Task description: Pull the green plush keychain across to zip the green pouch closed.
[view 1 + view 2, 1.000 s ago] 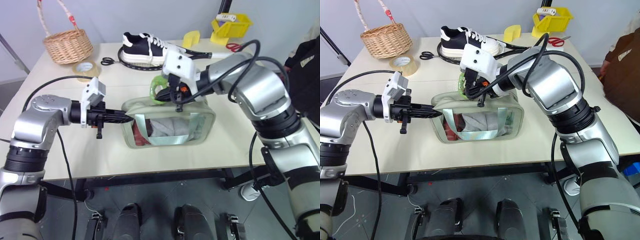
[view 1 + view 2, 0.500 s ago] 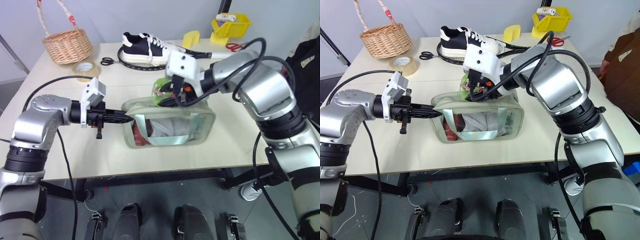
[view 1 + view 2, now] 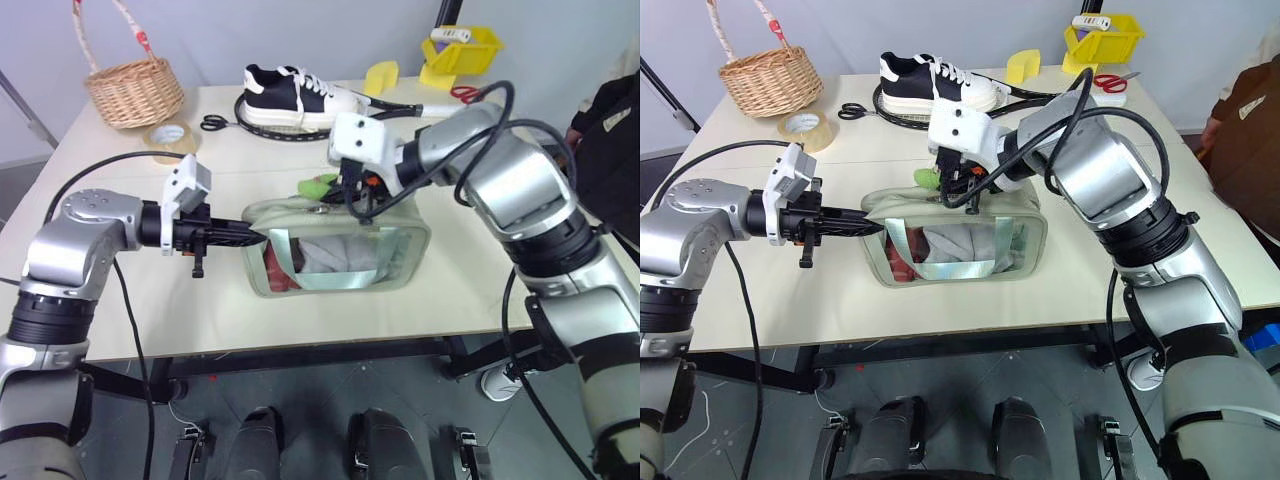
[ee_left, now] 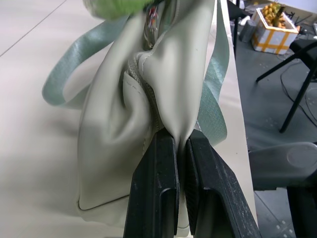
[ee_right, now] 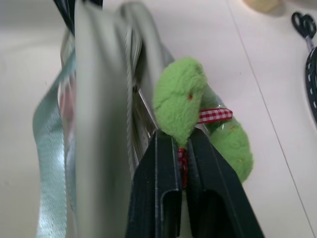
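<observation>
The green pouch [image 3: 340, 262] lies on the table with its clear window facing me and its zipper on top. My left gripper [image 3: 257, 236] is shut on the pouch's left end, pinching the fabric [image 4: 119, 129] between its fingers [image 4: 158, 163]. The green plush keychain [image 3: 318, 185] sits at the top of the pouch just left of its middle. My right gripper [image 5: 182, 136] is shut on the keychain [image 5: 178, 101], right beside the zipper line. A red checked ribbon shows on the plush.
At the back of the table are a wicker basket [image 3: 135, 90], a tape roll [image 3: 172, 135], black scissors [image 3: 215, 122], a black-and-white shoe [image 3: 290, 90] and a yellow bin [image 3: 460, 48]. A person [image 3: 610, 120] stands at the right edge.
The keychain stood up above the pouch earlier and now lies lower and flatter at its top. The right gripper has settled down onto it. The left arm has not moved.
</observation>
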Motion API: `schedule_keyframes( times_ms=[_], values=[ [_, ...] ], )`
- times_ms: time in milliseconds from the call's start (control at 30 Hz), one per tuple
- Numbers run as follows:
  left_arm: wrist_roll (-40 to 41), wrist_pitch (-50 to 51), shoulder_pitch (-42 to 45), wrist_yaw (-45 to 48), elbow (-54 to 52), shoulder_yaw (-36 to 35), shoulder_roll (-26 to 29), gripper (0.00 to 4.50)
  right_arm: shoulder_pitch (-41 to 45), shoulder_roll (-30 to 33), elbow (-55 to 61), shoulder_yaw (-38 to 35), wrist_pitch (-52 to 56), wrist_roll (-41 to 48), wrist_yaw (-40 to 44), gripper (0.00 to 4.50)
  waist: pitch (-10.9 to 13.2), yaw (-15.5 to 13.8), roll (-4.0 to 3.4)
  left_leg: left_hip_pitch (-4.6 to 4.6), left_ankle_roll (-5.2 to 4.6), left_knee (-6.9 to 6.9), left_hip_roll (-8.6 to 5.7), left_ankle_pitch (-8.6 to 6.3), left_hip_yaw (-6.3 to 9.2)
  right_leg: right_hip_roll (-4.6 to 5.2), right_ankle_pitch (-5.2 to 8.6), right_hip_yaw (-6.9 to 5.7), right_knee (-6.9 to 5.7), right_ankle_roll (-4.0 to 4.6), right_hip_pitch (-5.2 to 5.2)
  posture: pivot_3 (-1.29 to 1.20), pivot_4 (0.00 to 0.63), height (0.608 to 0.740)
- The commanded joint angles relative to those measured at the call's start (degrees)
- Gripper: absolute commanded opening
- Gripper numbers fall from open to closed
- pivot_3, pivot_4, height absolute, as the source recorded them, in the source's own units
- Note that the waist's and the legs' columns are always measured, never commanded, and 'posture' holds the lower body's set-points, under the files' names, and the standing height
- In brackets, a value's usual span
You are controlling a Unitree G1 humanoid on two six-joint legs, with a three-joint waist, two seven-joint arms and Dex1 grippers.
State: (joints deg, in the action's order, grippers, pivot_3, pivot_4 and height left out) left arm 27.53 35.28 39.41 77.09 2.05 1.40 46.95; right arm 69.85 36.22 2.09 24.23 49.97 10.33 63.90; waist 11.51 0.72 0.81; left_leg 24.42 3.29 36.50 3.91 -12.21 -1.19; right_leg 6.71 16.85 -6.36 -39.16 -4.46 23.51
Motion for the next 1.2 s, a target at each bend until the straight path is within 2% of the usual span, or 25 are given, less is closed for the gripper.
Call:
schedule_keyframes(
  times_ms=[33, 167, 300, 367, 533, 667, 800, 900, 1200],
  values=[
    [-0.37, -0.98, -0.18, -0.03, -0.72, -0.09, 0.57, 0.00, 1.11, 0.71, 1.32, -4.19, 1.08, 1.47, 0.02, 0.06, 0.00, 0.00, 0.00, 0.00, 0.00, 0.00, 0.00, 0.00, 0.00, 0.00, 0.00, 0.00, 0.00, 0.00, 0.00, 0.00, 0.150, 0.740],
    [-0.59, -1.38, 0.29, 0.09, 0.08, 0.39, 0.29, 0.00, 0.70, 0.51, 0.36, -11.14, 4.75, 4.36, -3.07, 0.06, 0.00, -0.02, 0.00, 0.00, 0.00, 0.00, 0.00, 0.00, 0.00, 0.00, 0.00, 0.00, 0.00, 0.00, 0.00, 0.00, 0.150, 0.740],
    [-0.43, -1.22, -0.19, 0.16, -0.49, 0.31, 0.50, 0.00, -1.93, 3.97, 1.22, -16.60, 6.34, 5.56, -5.55, 0.06, 0.00, -0.30, 0.00, 0.01, 0.00, 0.00, 0.00, 0.00, 0.00, 0.00, 0.00, 0.00, 0.04, 0.00, -0.03, 0.00, 0.150, 0.740],
    [-0.53, -1.22, -0.36, 0.06, -0.39, 0.23, 0.63, 0.00, -5.18, 8.33, 0.71, -18.45, 6.25, 4.27, -6.95, 0.06, 0.00, -0.31, 0.00, 0.01, 0.00, 0.01, 0.00, 0.00, -0.01, 0.01, 0.00, 0.00, 0.06, 0.00, -0.04, 0.00, 0.150, 0.740],
    [-0.54, -0.93, -0.48, -0.10, -0.06, -0.05, 1.09, 0.00, -20.73, 23.69, 0.31, -23.82, 0.69, -0.96, -10.46, 0.06, 0.00, -1.10, 0.01, 0.01, -0.02, -0.03, -0.01, -0.01, -0.06, 0.02, 0.00, 0.00, 0.14, 0.00, -0.02, 0.00, 0.150, 0.740],
    [-0.34, -0.81, -0.60, -0.27, 0.03, -0.12, 1.47, 0.00, -31.76, 30.07, 1.19, -25.05, -2.94, -3.70, -13.59, 0.06, 0.00, -0.86, -0.02, -0.09, -0.02, -0.14, 0.00, -0.01, -0.07, 0.01, 0.00, 0.03, 0.09, 0.00, -0.02, 0.00, 0.150, 0.740],
    [-0.02, -0.56, -0.59, -0.60, -0.08, 0.07, 1.75, 0.00, -39.44, 29.81, 6.80, -24.24, -3.31, -2.84, -16.09, 0.06, 0.00, -1.01, -0.01, -0.15, -0.02, -0.12, 0.00, -0.01, -0.07, 0.01, 0.00, 0.04, 0.09, 0.00, -0.09, 0.00, 0.150, 0.740],
    [0.31, -0.10, -0.59, -0.75, -0.51, -0.05, 1.93, 0.00, -40.97, 28.97, 6.79, -23.28, -3.59, -3.71, -19.16, 0.06, 0.00, -1.00, -0.01, -0.15, -0.02, -0.04, 0.00, -0.01, -0.07, 0.01, 0.00, 0.04, 0.09, 0.01, -0.11, 0.00, 0.150, 0.740],
    [2.20, 1.06, -2.15, -2.29, -2.54, -1.25, 2.76, 0.00, -35.28, 30.09, -1.63, -24.06, -5.59, -5.56, -24.91, 0.06, 0.00, -1.18, -0.01, -0.11, -0.02, 0.00, 0.00, -0.01, -0.06, 0.01, 0.00, 0.05, 0.10, 0.01, -0.10, 0.00, 0.150, 0.740]
  ],
)
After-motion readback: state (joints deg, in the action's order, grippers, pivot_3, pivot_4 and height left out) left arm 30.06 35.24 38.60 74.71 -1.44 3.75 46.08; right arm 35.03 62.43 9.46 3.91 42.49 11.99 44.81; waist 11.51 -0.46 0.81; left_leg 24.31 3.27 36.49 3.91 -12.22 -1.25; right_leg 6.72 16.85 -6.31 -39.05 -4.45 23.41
